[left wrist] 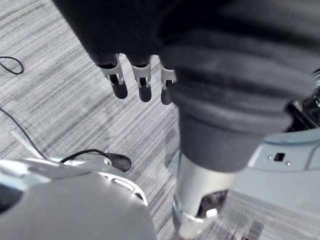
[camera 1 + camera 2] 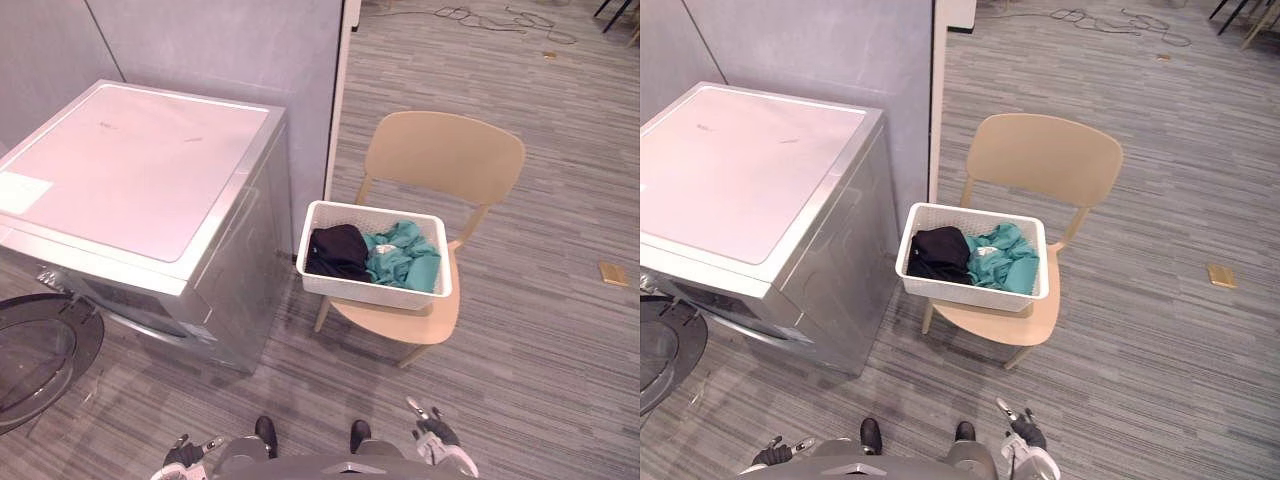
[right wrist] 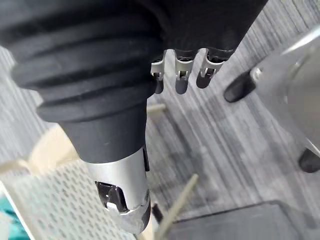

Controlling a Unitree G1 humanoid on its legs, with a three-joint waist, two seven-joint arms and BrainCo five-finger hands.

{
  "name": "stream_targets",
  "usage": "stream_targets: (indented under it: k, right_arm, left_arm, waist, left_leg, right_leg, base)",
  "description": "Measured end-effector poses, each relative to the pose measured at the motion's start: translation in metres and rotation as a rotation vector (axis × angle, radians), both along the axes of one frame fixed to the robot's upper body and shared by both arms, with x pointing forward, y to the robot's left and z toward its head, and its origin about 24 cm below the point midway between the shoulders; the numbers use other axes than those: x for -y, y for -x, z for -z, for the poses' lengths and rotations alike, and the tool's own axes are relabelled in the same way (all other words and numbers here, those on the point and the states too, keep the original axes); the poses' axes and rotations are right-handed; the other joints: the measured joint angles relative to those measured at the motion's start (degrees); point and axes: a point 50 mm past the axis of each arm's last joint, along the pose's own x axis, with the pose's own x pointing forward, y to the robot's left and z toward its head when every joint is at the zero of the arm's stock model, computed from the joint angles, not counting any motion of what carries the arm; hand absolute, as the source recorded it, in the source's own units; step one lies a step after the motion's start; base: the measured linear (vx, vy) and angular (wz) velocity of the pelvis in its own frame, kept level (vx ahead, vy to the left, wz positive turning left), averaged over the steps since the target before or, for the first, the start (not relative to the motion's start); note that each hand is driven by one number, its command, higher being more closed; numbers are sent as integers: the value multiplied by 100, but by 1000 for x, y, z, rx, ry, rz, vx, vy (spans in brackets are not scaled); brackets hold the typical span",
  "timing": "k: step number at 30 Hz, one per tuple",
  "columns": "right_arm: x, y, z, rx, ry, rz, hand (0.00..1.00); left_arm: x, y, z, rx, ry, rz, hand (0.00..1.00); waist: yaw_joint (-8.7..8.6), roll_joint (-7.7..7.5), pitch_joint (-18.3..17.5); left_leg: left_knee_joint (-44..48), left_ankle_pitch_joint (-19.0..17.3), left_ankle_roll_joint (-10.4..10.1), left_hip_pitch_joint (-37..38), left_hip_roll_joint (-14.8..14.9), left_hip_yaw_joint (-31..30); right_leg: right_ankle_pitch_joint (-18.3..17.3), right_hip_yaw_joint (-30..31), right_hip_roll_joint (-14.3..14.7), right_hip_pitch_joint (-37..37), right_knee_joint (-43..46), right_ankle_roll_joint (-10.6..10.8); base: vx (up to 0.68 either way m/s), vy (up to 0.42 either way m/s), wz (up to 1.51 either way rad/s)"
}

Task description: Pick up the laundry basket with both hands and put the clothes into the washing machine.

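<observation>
While the white perforated plastic laundry basket [image 2: 372, 291] sits on the beige moulded chair [image 2: 445, 155], just beside the silver-grey washing machine [image 2: 140, 180] whose round door [image 2: 40, 350] stands open, both hands hang low, well apart from it; the left hand [image 2: 186, 453] has relaxed, loosely straight fingers and holds nothing; the right hand [image 2: 436, 432] likewise; a black garment [image 2: 338, 250] and a teal garment [image 2: 405, 258] lie in the basket.
</observation>
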Motion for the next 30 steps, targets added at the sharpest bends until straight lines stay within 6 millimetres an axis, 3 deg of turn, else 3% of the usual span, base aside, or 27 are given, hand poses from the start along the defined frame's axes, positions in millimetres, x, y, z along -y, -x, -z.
stream_targets:
  k: [4,6,8,9,10,12,14,17,18,19,20,21,22,24,27,30]
  right_arm:
    - [-1,-2,0,-6,16,-44,0]
    - [0,0,-2,-7,39,-76,0]
    - [-1,-4,-8,30,58,-103,0]
    - [0,-8,-15,73,77,-114,0]
    - [1,-11,-21,111,93,-116,0]
    - [0,-18,-30,167,107,-112,0]
    - [4,-24,-39,213,134,-108,0]
    - [9,-26,-51,262,183,-81,0]
    - [11,-26,-55,278,195,-66,0]
    - [12,-24,-59,295,208,-47,0]
    - [12,-21,-60,299,212,-39,0]
    - [13,-15,-62,294,222,-26,0]
    - [17,-24,-69,319,254,-22,0]
    - [18,-23,-72,325,273,-12,0]
    - [20,-22,-78,346,297,-17,0]
    - [15,-26,-79,360,291,-38,0]
  left_arm:
    - [-2,-6,-2,2,-27,93,0]
    - [-2,-16,-4,21,-43,135,0]
    - [5,-27,-5,39,-43,186,0]
    - [9,-33,-6,51,-43,226,0]
    - [14,-44,-8,76,-38,250,0]
    - [16,-55,-10,75,-44,241,0]
    - [15,-48,-8,55,-45,230,0]
    - [12,-39,-6,32,-40,163,0]
    - [9,-33,-5,18,-55,157,0]
    - [5,-30,-5,5,-62,120,0]
    - [3,-29,-5,0,-64,101,0]
    - [0,-28,-5,-4,-66,68,0]
    - [8,-26,-3,-9,-55,60,0]
    - [10,-23,-2,-16,-53,53,0]
    - [11,-21,-2,-8,-50,26,0]
    - [13,-17,-2,1,-47,14,0]
  waist:
    - [16,-118,-182]
    - [-35,-184,-205]
    - [-210,-177,-172]
    - [-368,-212,-146]
    - [-502,-191,-40]
    - [-549,-357,74]
    - [-563,-347,198]
    - [-558,-306,384]
    - [-534,-305,402]
    - [-520,-360,398]
    - [-529,-489,360]
    - [-522,-519,392]
    - [-474,-210,413]
    - [-479,-57,397]
    - [-446,-62,355]
    - [-410,-76,185]
  left_leg:
    - [-245,-102,166,52,-399,114]
    - [-249,-155,277,175,-553,118]
    - [-149,-97,439,364,-555,78]
    - [-92,-148,516,510,-550,-74]
    - [-75,-186,572,689,-493,-136]
    - [-46,-194,568,912,-405,-198]
    - [-41,-272,516,1132,-210,-192]
    - [-40,-429,265,1464,-11,-178]
    - [-39,-545,77,1554,22,-152]
    - [-40,-683,-122,1633,9,-150]
    - [-38,-772,-189,1692,-30,-192]
    - [-29,-916,-269,1785,-55,-247]
    - [109,-965,-360,1707,233,-210]
    - [168,-842,-485,1669,413,-195]
    - [151,-585,-593,1774,536,-101]
    - [165,-571,-607,1805,638,-78]
  right_leg:
    - [-69,340,-276,-209,148,113]
    - [-123,605,-394,-548,1034,93]
    - [-100,738,-337,-1018,2328,-60]
    - [87,828,-295,-1206,3063,-126]
    - [-23,1001,-164,-1396,3613,-100]
    - [-481,1253,159,-1626,4091,-96]
    - [-728,1189,518,-1786,3944,-85]
    - [-665,985,629,-1752,2812,-108]
    - [-310,974,617,-1719,2120,-134]
    - [302,1057,576,-1606,1433,-120]
    - [725,1118,523,-1525,1201,-178]
    - [858,1143,428,-1460,1155,-118]
    - [767,1039,631,-1433,1209,-211]
    - [647,795,686,-1360,1203,-333]
    - [518,579,692,-1105,1175,-388]
    - [481,404,692,-939,1090,-448]
  base:
    - [181,222,-15]
    - [253,160,-9]
    - [228,64,6]
    - [373,35,29]
    - [318,14,26]
    - [249,-67,-3]
    - [245,-117,-11]
    - [226,-142,24]
    - [342,-246,37]
    - [294,-215,50]
    - [315,-277,67]
    - [234,-290,53]
    - [271,-347,37]
    - [148,-261,33]
    - [46,-179,41]
    - [-41,-80,31]
